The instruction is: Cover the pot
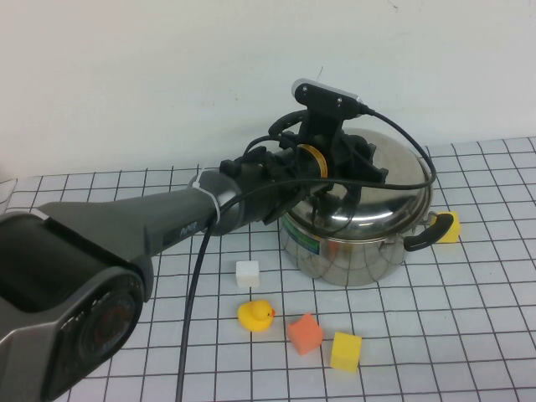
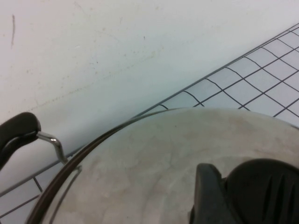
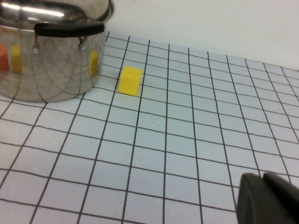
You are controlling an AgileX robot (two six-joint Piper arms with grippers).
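Observation:
The steel pot (image 1: 352, 251) with a green label band stands on the gridded table, and the domed steel lid (image 1: 394, 205) lies on its rim. My left gripper (image 1: 347, 172) hangs over the lid's middle. In the left wrist view one finger (image 2: 208, 191) presses against the black knob (image 2: 266, 186) on the lid (image 2: 154, 158), and a black pot handle (image 2: 16, 133) shows at the rim. My right gripper (image 3: 268, 200) is out of the high view. It is shut and empty, low over the table to the right of the pot (image 3: 51, 60).
A white block (image 1: 248, 274), a yellow duck (image 1: 255, 316), an orange block (image 1: 305, 332) and a yellow block (image 1: 346, 351) lie in front of the pot. Another yellow block (image 1: 450, 226) sits by the pot's right handle (image 1: 421, 237). A white wall stands close behind.

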